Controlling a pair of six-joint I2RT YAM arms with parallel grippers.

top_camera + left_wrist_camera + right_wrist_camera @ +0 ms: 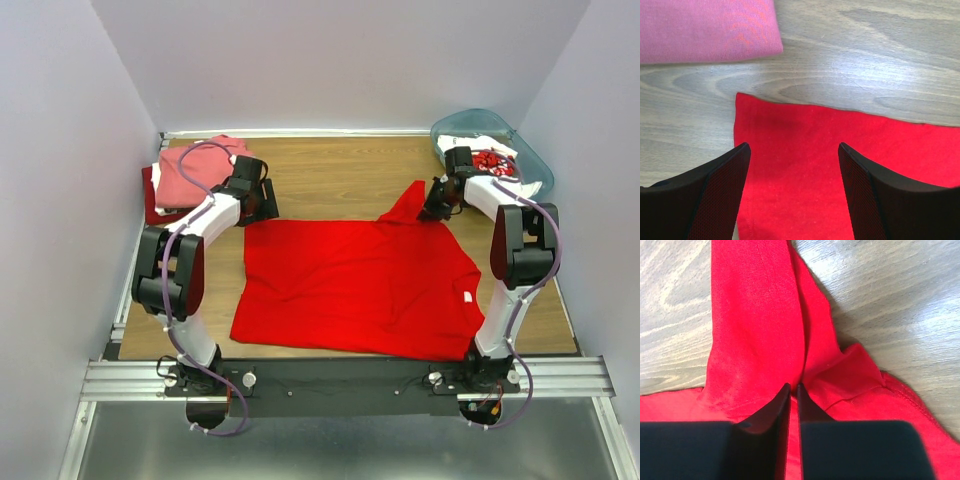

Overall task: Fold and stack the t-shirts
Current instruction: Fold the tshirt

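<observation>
Wooden table [340, 180] carries the red shirt [350, 285] spread flat for folding; right gripper [793, 388] is clamped on its sleeve [755, 330], left gripper [794, 150] gapes empty above a hem corner.

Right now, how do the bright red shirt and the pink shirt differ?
The bright red shirt lies spread out in the middle; the pink shirt sits folded at the far left, on a darker red shirt. The right gripper pinches the bright red shirt; nothing grips the pink shirt. The pink one has a faint orange print.
</observation>
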